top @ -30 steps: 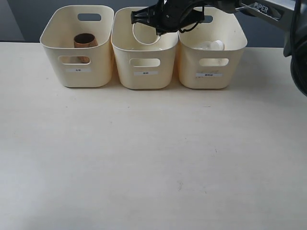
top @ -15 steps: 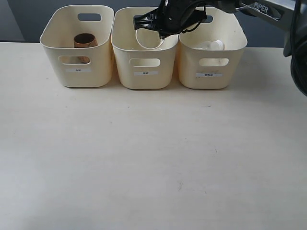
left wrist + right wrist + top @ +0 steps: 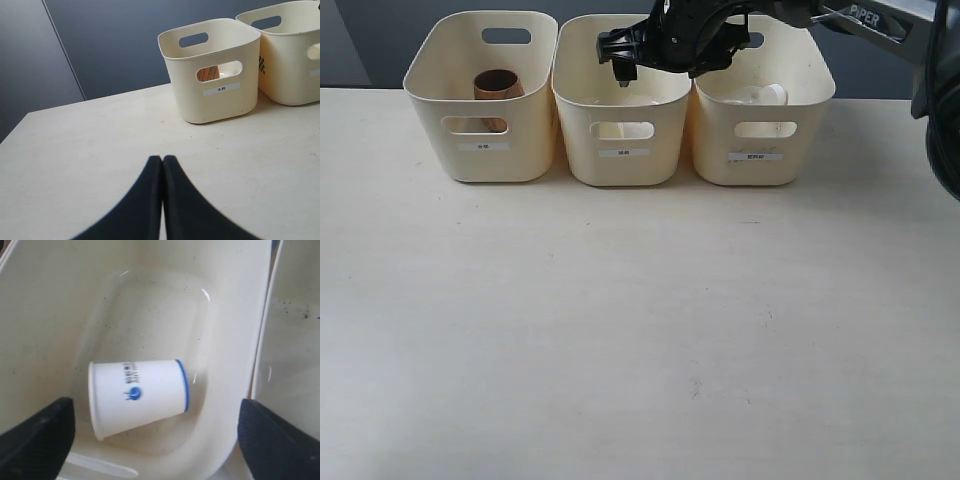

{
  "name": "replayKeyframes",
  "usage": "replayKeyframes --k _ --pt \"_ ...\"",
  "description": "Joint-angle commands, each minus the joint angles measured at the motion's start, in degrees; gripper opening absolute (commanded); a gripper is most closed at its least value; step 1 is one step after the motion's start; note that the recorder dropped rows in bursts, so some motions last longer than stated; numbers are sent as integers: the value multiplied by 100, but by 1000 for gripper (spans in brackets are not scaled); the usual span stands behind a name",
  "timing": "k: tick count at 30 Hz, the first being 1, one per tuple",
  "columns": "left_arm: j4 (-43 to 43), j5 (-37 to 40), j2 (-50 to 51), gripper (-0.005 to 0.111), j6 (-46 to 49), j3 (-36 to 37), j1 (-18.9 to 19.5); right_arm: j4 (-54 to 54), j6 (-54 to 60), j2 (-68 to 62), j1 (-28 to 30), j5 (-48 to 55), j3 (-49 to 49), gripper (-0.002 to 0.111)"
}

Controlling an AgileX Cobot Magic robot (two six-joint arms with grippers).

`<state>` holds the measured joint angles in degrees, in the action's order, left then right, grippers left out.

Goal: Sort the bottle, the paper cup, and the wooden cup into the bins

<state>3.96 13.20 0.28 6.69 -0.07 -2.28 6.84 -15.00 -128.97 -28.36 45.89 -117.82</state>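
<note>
Right hand [image 3: 623,52] hangs over the middle bin [image 3: 624,150], its dark fingers [image 3: 37,432] spread wide and empty at the two edges of the right wrist view; between them, down on the floor of that bin, the paper cup [image 3: 137,395] lies on its side, white with a blue band at its base and a small blue mark on its wall, touching nothing but the bin bottom. In the exterior view the cup shows only as a pale patch through the middle bin's front handle cut-out. Left hand [image 3: 162,165] is pressed closed, its two black fingertips meeting with nothing between them, low above the bare desk [image 3: 620,330] and well apart from the bins. Three cream bins stand in a row at the far side of the desk, side by side and nearly touching, each with a small white label on its front; the left bin [image 3: 482,110] holds the wooden cup [image 3: 497,90], upright and brown, also seen through the cut-out in the left wrist view; the right bin [image 3: 763,130] holds the bottle [image 3: 755,96], clear and lying down, its white cap toward the right.
</note>
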Motion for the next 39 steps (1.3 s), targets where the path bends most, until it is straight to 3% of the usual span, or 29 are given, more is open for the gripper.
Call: replayKeyframes --k 1,14,19,27,39 --pt "0 -30 -28 0 -11 7 -18 40 10 -1 34 100 -11 84" --pt "0 -28 -28 0 -11 7 -18 80 10 9 34 536 -11 80" --pt "0 -28 -28 0 -11 7 -18 80 10 97 34 626 -11 55" --pt "0 -28 -28 0 -11 7 -18 940 -708 357 34 1181 -11 -1" --pt "0 -28 -28 0 -11 7 -18 1935 -920 909 34 2371 -11 0"
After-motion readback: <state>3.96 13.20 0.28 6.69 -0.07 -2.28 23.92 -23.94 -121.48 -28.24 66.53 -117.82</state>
